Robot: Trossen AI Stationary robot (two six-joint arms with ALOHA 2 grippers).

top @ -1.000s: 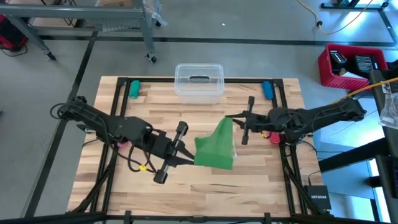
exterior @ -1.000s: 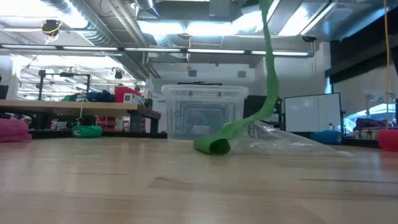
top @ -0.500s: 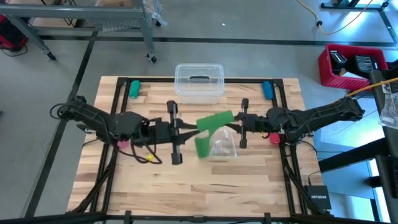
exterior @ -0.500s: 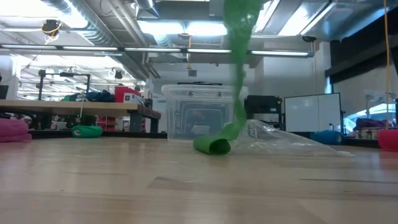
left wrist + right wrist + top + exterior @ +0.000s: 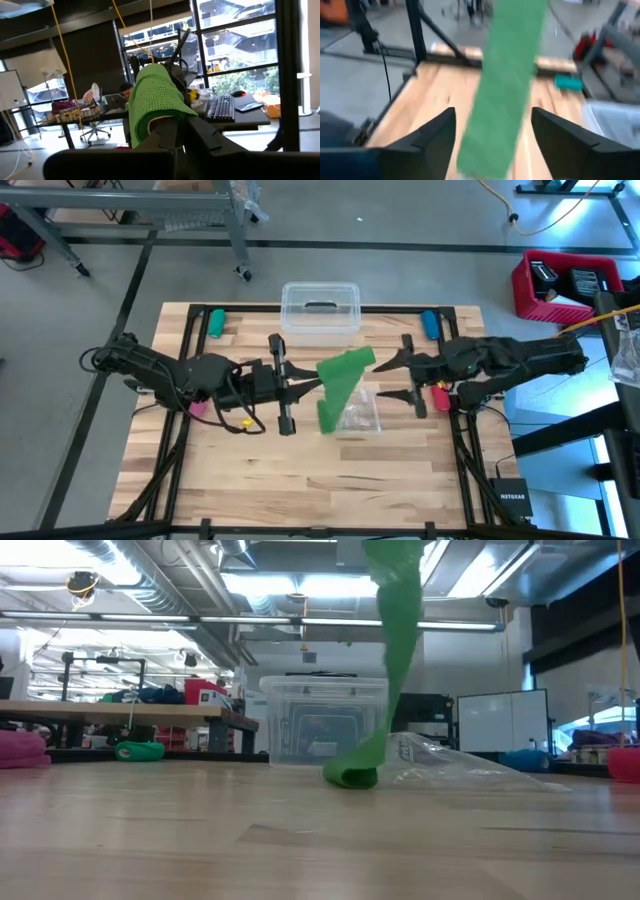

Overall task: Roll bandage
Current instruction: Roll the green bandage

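Right now my left gripper (image 5: 300, 386) sits left of centre in the high view, its jaws clamped on the upper end of the bandage (image 5: 340, 385). In the left wrist view the green knit fabric (image 5: 152, 100) drapes over the tips of those jaws. From there the strip hangs down to the bench (image 5: 250, 480), and in the low view it drops from the top of the frame to a folded end (image 5: 350, 776) lying on the wood at centre. That lower end rests just beside a small clear plastic bag (image 5: 360, 412), touching its edge. My right gripper (image 5: 400, 377) is right of centre in the high view, near the bandage but apart from it, jaws spread wide and holding nothing. In the right wrist view the green strip (image 5: 505, 85) runs between my two dark fingers (image 5: 432, 137), farther off. A clear lidded plastic box (image 5: 320, 312) stands at the upper centre of the bench.
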